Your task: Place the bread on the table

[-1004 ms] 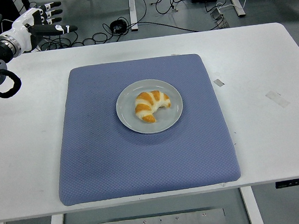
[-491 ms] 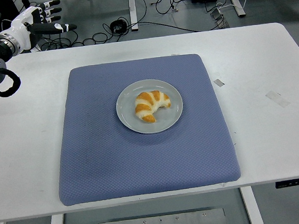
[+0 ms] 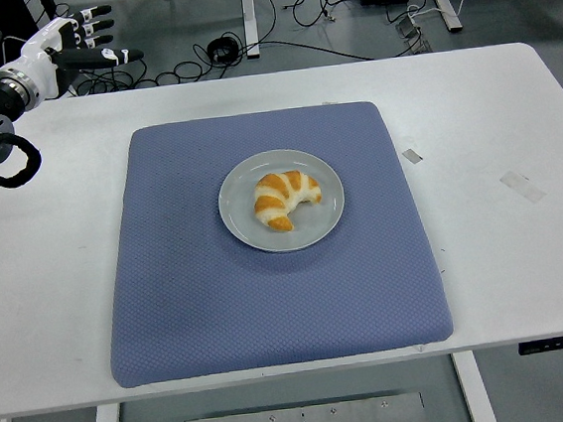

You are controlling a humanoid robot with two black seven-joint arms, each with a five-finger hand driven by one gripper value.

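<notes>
A croissant-shaped bread (image 3: 284, 198), orange and white, lies on a grey round plate (image 3: 326, 182) in the middle of a blue mat (image 3: 269, 292). My left hand (image 3: 86, 40) hovers at the far left corner of the table, well away from the plate, with its black fingers stretched out and holding nothing. The right arm does not show.
The blue mat covers the centre of the white table (image 3: 493, 131). Two small bits of tape (image 3: 412, 156) lie on the table right of the mat. Cables and table legs show on the floor beyond the far edge.
The left hand has hardly moved. The bread and plate have not moved.
</notes>
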